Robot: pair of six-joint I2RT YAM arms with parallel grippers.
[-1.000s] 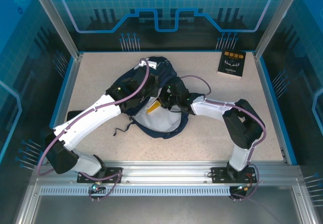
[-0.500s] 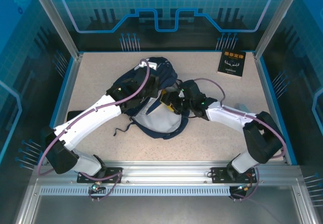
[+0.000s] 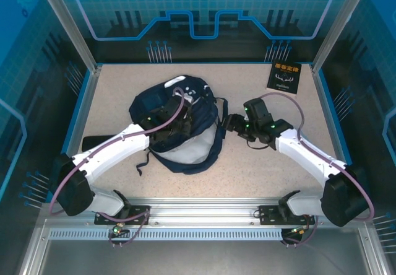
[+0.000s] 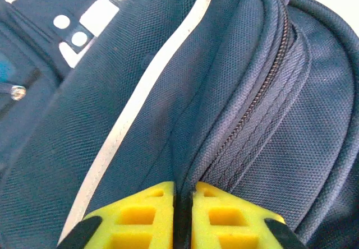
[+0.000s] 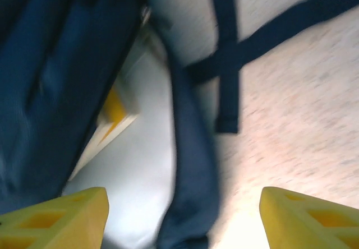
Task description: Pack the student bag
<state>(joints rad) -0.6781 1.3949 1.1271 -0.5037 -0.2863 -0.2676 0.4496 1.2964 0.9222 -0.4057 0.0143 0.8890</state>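
Speckled beige tabletop under blue-lit panels, aluminium posts at the corners, and we are looking down on both arms. Sitting left of centre on that surface is the student bag, navy on top with a pale lower panel turned toward the arm bases. Far right corner, well apart from everything: a dark book lying flat.

Over to the left gripper. It is down on the bag, right on top of it, and the wrist view puts us nose to the fabric. Yellow fingers are almost together, just a dark slit between them. Is there cloth pinched in that slit? I cannot tell. The tips sit at a fold beside the zipper, which runs up and away to the right, and a white reflective stripe cuts diagonally up the panel on the left.

Now the right gripper. It is just beside the bag's right edge, pointed at it, jaws spread wide with nothing between them. Its wrist view is blurred: navy fabric on the left, a black strap trailing across bare table, and something yellow showing within the bag, too smeared to name.
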